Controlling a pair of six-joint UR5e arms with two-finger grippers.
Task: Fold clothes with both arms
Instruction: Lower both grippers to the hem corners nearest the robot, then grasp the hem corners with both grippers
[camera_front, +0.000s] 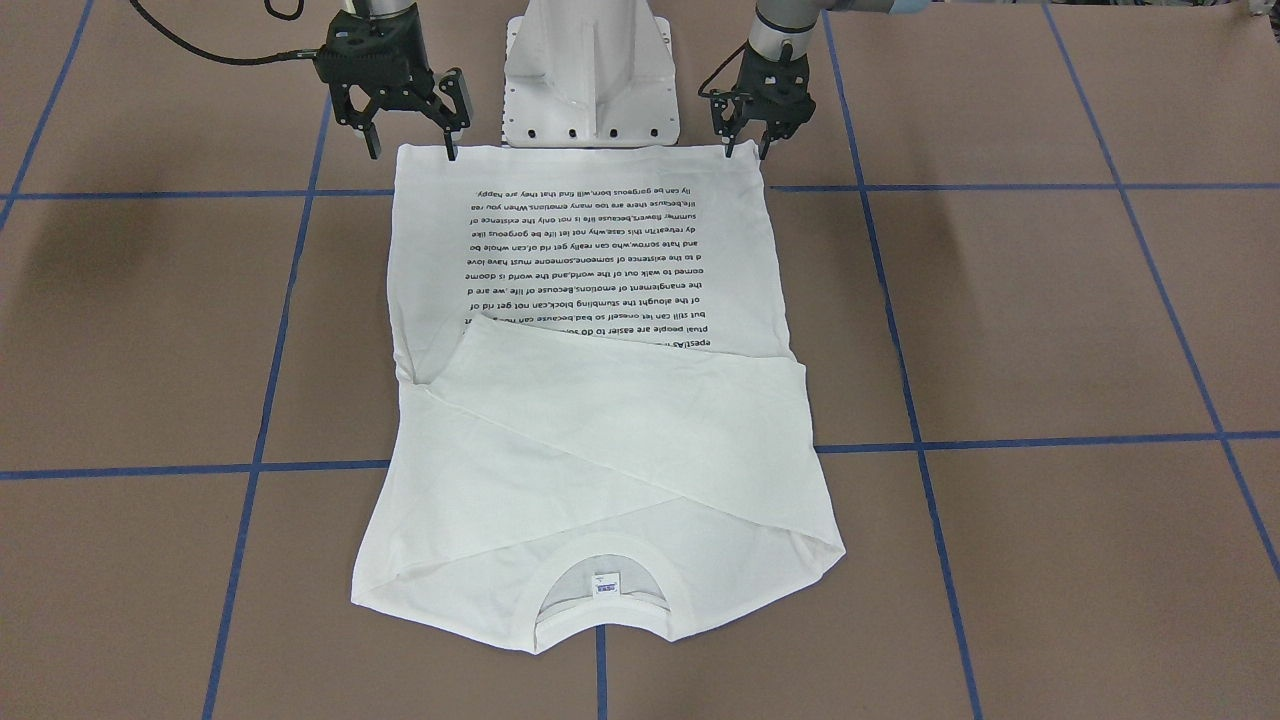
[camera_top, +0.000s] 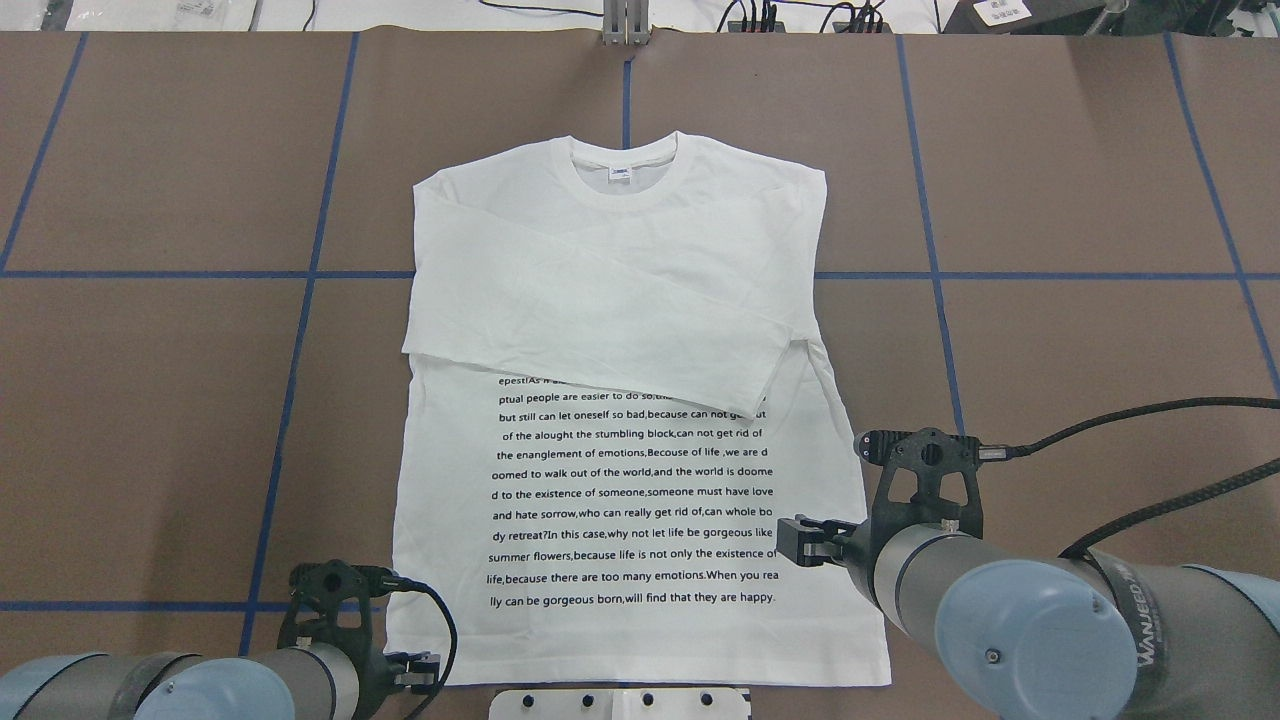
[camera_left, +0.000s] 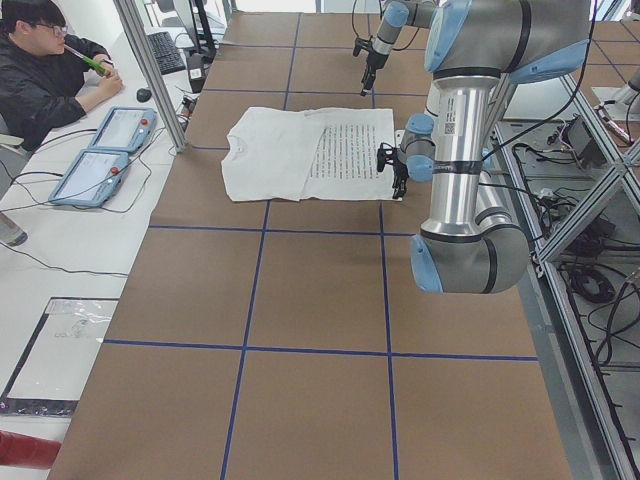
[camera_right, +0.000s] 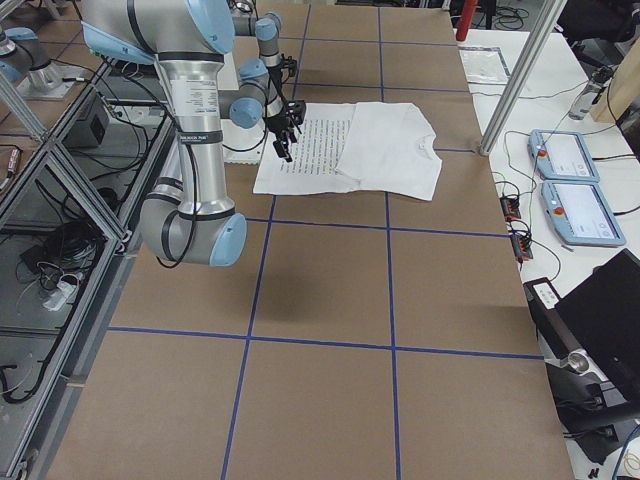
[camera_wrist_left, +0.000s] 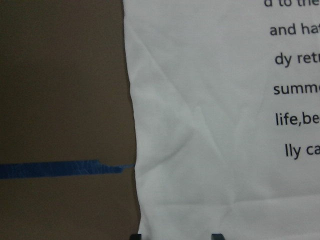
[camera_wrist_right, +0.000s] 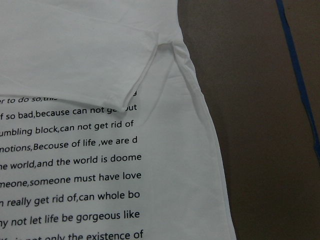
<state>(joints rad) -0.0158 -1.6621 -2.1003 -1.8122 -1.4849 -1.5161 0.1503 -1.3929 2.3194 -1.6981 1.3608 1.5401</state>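
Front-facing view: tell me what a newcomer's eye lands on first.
The white long-sleeved T-shirt with black printed text lies flat at centre, both sleeves folded across its chest. At its hem corners, nearest the robot, the black left gripper and black right gripper stand open, flanking the white metal pedestal.

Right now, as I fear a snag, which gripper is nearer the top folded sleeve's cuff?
Right. The right gripper is at the hem corner of the T-shirt on the same side as the cuff; the left gripper is at the opposite hem corner, diagonally across.
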